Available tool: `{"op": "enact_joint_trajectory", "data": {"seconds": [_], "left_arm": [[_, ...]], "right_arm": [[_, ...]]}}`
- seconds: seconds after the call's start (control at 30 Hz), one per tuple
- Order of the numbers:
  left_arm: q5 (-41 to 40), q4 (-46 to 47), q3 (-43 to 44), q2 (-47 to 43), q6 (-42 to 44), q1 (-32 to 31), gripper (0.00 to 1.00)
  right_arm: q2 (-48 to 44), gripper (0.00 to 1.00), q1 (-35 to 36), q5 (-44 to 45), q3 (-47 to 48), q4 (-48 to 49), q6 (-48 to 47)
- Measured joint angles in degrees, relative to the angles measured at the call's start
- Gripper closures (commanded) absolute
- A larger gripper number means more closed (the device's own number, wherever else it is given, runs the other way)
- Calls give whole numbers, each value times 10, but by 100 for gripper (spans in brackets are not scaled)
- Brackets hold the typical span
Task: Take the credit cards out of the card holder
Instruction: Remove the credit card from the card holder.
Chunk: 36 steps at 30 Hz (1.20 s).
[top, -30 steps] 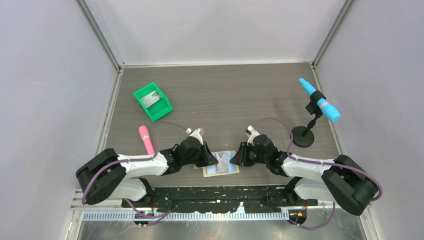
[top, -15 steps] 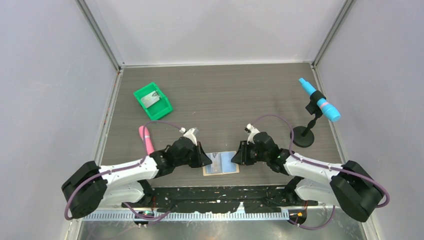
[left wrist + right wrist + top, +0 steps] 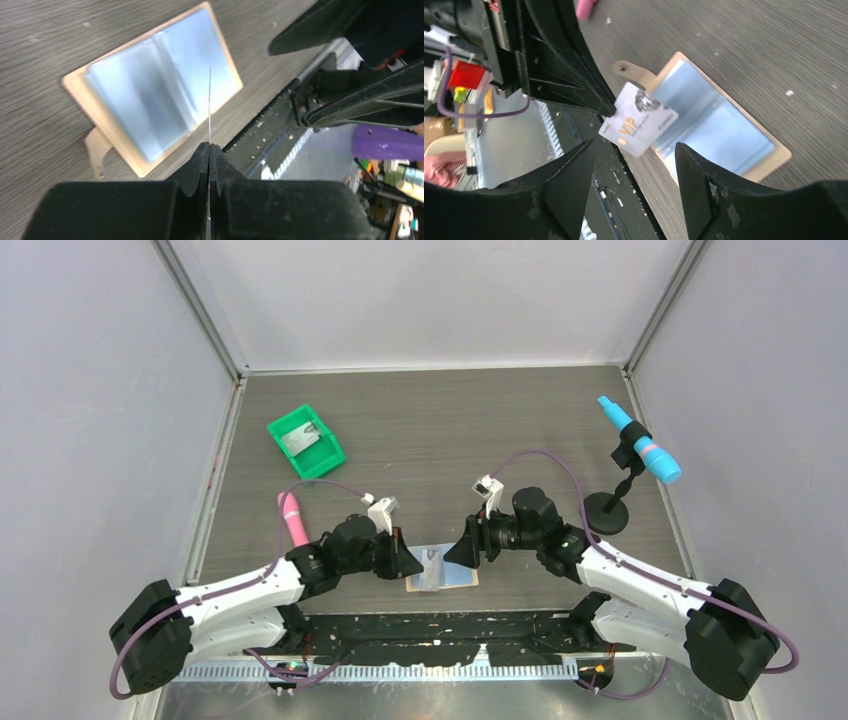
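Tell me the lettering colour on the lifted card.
Gold, on the pale card; clearest in right wrist view.

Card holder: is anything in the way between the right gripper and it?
Yes, partly. The left gripper holds a card pinched above the holder. In the right wrist view, that card hangs between the open right gripper and one end of the holder. The rest of the holder shows uncovered.

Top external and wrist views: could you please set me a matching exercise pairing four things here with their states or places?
1. pale VIP credit card
2. tan leather-like folding card holder
3. green plastic bin
4. right gripper

A. open
B. lying spread open on the table
C. pinched in the left gripper
D. far-left part of the table

Pairs: 1-C; 2-B; 3-D; 4-A.
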Motion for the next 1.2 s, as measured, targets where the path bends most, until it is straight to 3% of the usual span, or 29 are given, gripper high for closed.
{"op": "enact_joint_trajectory", "data": {"seconds": [0.07, 0.23, 0.5, 0.6, 0.77, 0.83, 1.0, 1.2], "left_arm": [[25, 9, 0, -6, 12, 0, 100], [87, 34, 0, -9, 35, 0, 100], [146, 71, 0, 5, 39, 0, 100], [161, 87, 0, 19, 38, 0, 100], [175, 106, 0, 35, 37, 0, 100], [177, 111, 0, 40, 37, 0, 100], [160, 101, -1, 46, 34, 2, 68], [111, 101, -2, -11, 16, 2, 40]], "right_arm": [[7, 26, -3, -30, 11, 0, -16], [42, 26, -6, -95, 38, -9, -53], [61, 39, -7, -147, 42, -13, -76], [68, 50, -7, -156, 42, -13, -81], [84, 85, -7, -161, 42, -13, -83], [86, 93, -7, -162, 40, -10, -79], [79, 95, -10, -170, 25, 17, -36], [37, 95, -10, -141, 20, 43, 35]]}}
